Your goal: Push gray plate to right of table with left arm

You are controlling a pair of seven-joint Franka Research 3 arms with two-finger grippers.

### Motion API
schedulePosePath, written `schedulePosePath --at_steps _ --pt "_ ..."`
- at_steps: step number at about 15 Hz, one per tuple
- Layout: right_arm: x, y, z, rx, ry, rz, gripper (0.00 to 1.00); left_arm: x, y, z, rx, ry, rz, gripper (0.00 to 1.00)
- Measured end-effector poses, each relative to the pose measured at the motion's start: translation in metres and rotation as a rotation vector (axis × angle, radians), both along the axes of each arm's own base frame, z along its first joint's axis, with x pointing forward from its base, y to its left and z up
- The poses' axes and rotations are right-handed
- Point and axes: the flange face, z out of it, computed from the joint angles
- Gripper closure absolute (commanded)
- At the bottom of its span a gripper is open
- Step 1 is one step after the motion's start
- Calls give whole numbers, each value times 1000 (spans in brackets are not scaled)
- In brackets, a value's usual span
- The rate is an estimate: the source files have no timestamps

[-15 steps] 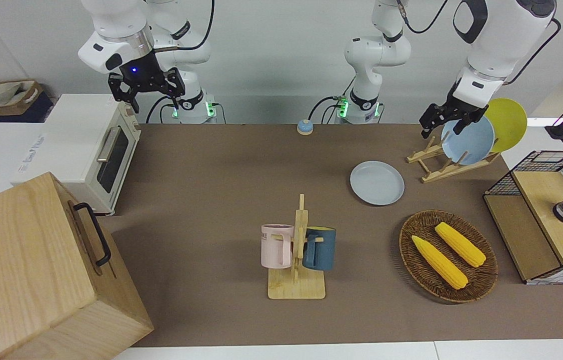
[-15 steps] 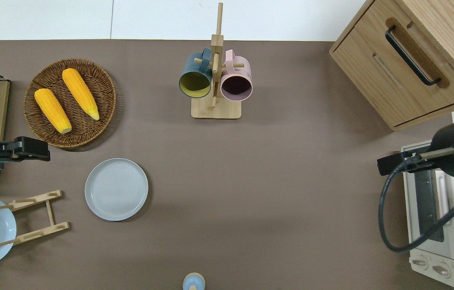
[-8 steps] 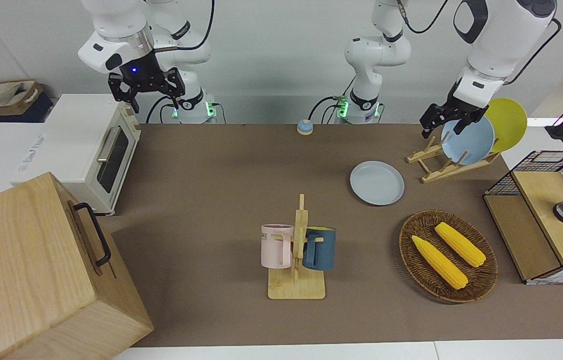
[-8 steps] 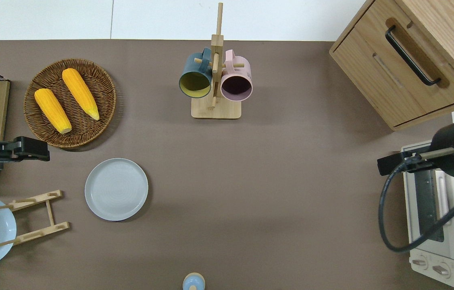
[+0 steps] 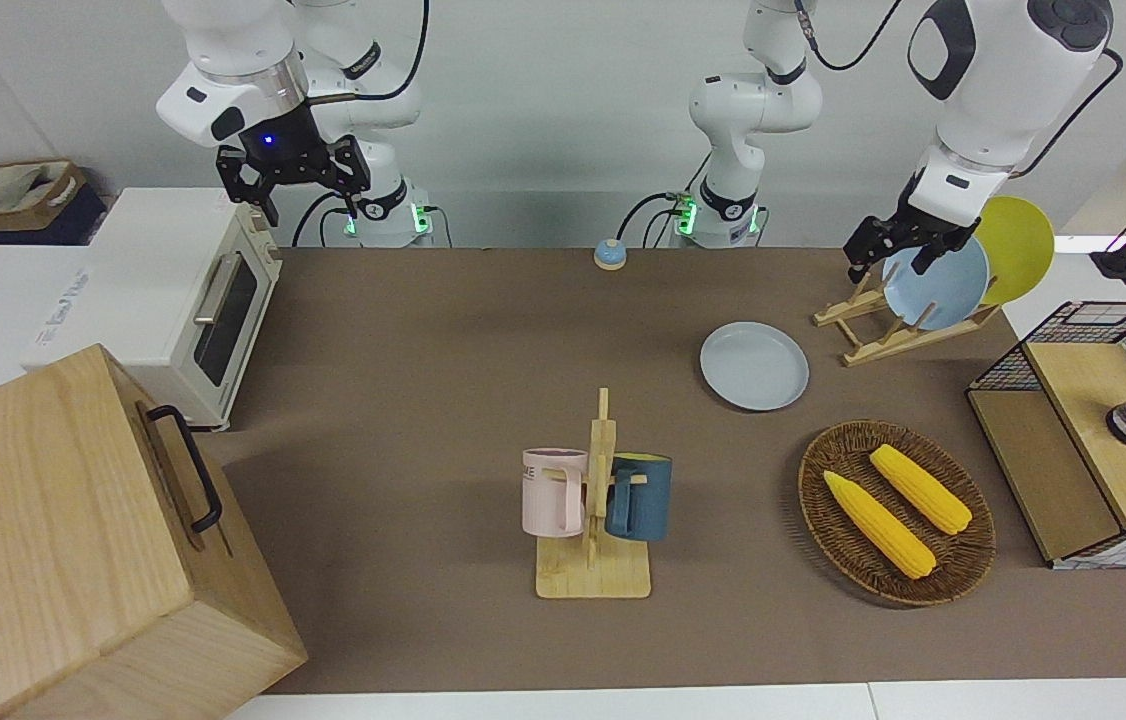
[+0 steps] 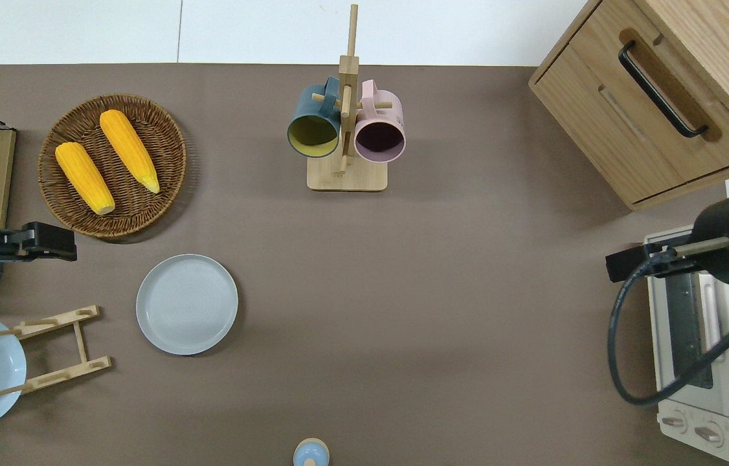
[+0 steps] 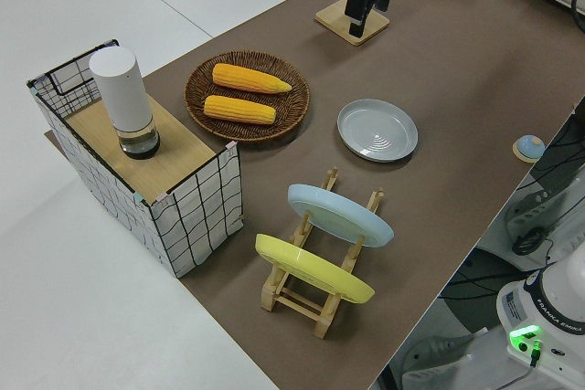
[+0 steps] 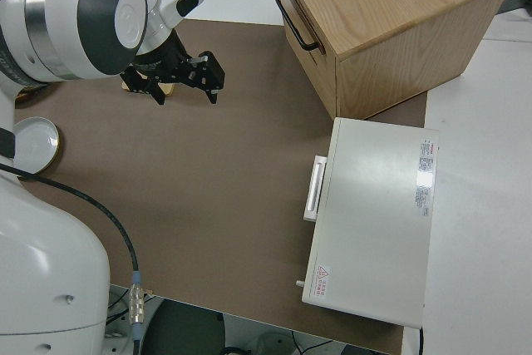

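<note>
Gray plate (image 6: pixel 187 303): flat on the brown bench (image 6: pixel 442 310), between the wicker basket of corn (image 6: pixel 112 165) and the wooden plate rack (image 6: pixel 54 349), toward the left arm's end. Left pincer (image 6: pixel 47 241): raised, apart from the plate, over the bench beside the basket; fingers open. Right pincer (image 5: pixel 291 180): parked, fingers spread.

"FRANKA EMIKA" reads on the arm base (image 7: pixel 558 312); the pink mug's (image 5: pixel 554 492) letters aren't legible
</note>
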Motion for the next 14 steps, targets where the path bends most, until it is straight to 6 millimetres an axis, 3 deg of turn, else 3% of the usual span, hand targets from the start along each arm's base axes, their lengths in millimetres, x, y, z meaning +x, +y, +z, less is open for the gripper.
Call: schedulePosePath --at_steps 5,14 --pt "0 0 0 0 0 0 17 -1 8 -43 3 -20 6 2" --pt "0 0 0 0 0 0 17 -35 13 -141 -3 -15 14 2"
